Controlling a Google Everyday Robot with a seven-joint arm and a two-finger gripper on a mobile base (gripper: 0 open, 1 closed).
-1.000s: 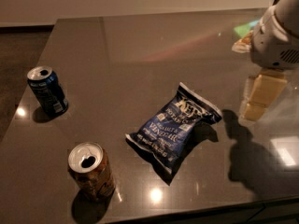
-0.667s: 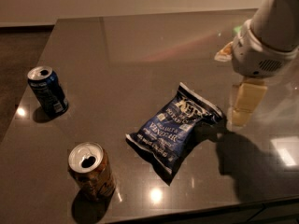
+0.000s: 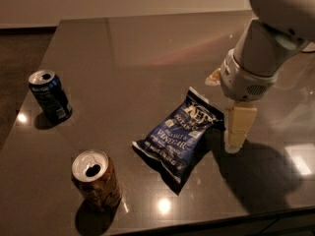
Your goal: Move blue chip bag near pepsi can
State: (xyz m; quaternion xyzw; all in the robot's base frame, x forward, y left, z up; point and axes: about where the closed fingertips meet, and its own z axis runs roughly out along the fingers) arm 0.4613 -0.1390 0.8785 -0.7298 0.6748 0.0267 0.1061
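Note:
The blue chip bag (image 3: 181, 134) lies flat near the middle of the dark table, long axis running from near left to far right. The pepsi can (image 3: 49, 96) stands upright at the left side of the table, well apart from the bag. My gripper (image 3: 237, 132) hangs down from the arm at the right, its pale finger (image 3: 239, 126) just beside the bag's right edge, close above the table. It holds nothing that I can see.
An orange-brown can (image 3: 96, 180) with an open silver top stands near the front edge, left of the bag. The dark table (image 3: 147, 53) ends at the front and left edges. The arm's white body (image 3: 266, 48) fills the upper right.
My arm and gripper have moved left and down, from the right edge of view to just beside the bag's right end. The bag and both cans have not moved.

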